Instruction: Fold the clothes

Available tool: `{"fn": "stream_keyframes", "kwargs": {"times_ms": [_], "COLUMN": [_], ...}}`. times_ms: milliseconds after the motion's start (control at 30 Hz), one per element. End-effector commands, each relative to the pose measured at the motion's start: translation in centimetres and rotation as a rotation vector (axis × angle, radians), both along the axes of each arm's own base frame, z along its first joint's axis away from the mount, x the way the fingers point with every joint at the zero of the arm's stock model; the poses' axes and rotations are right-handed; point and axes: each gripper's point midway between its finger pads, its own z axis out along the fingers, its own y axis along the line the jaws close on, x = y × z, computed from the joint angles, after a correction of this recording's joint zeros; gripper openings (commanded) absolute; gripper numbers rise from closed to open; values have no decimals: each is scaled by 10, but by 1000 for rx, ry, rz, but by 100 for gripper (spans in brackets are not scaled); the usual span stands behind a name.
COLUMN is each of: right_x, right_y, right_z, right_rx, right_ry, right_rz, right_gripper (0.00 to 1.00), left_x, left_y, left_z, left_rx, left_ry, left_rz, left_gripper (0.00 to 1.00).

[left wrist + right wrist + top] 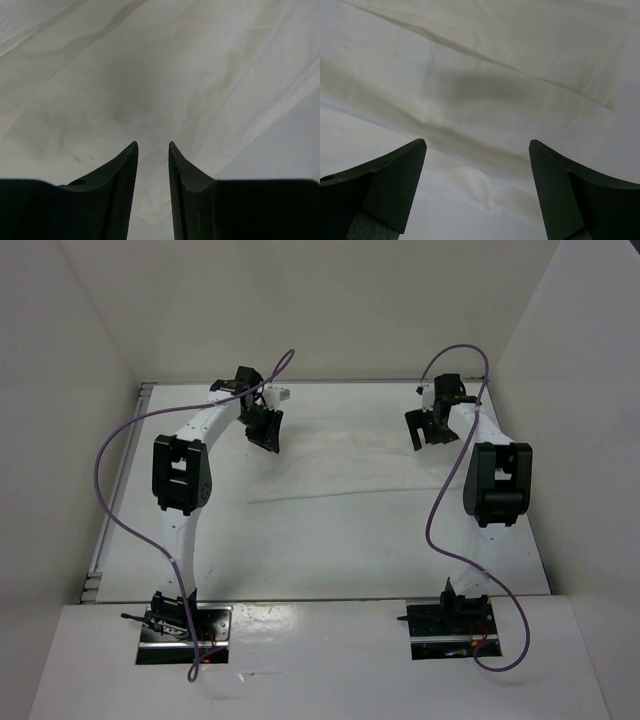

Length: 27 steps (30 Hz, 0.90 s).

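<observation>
Surface: white table (330,560).
Clothes: thin wrinkled white fabric garment (340,465), I see it flat, far centre.
Left gripper (153,145): slightly parted, empty, over it.
Right gripper (477,142): wide apart, empty, over it.

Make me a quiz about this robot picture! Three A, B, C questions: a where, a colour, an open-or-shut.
1. Where is the cloth?
A) spread on the table
B) hanging from an arm
C) in a box

2. What colour is the cloth?
A) red
B) blue
C) white

3. Which gripper is open wider?
A) the left gripper
B) the right gripper
C) both shut tight

Answers:
1 A, it lies flat under both grippers.
2 C, white like the table.
3 B, its jaws stand far apart; the left's leave a narrow gap.
</observation>
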Motion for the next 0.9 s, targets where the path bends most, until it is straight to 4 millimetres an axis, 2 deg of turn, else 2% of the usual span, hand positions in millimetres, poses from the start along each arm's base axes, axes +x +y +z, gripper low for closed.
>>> {"fn": "stream_keyframes", "kwargs": {"times_ms": [0, 167, 333, 500, 533, 567, 600, 800, 867], "right_x": [12, 17, 23, 33, 41, 43, 49, 71, 74], "right_y": [-12, -17, -18, -18, -21, -21, -21, -28, -36], "right_z": [-6, -22, -44, -67, -63, -67, -59, -42, -47], "right_rx": [-7, -2, 0, 0, -12, -8, -8, -45, -58], "right_ry": [-37, -9, 19, 47, 30, 35, 18, -37, -27], "right_rz": [-50, -67, -87, -87, -94, -102, -102, -103, -109], "right_gripper": [92, 92, 92, 92, 92, 92, 92, 93, 93], "left_x": [6, 0, -1, -6, -6, -9, -10, -15, -16], "left_y": [1, -4, 0, 10, 10, 12, 14, 19, 21], "left_z": [-3, -20, -30, -51, -51, -55, -59, -68, -73], "left_rx": [14, 40, 66, 117, 117, 132, 141, 166, 177], "left_ry": [-1, 25, 29, 50, 50, 60, 61, 77, 84], "left_rz": [49, 38, 48, 63, 63, 67, 69, 75, 78], "left_gripper": [38, 38, 38, 38, 38, 38, 38, 38, 38]}}
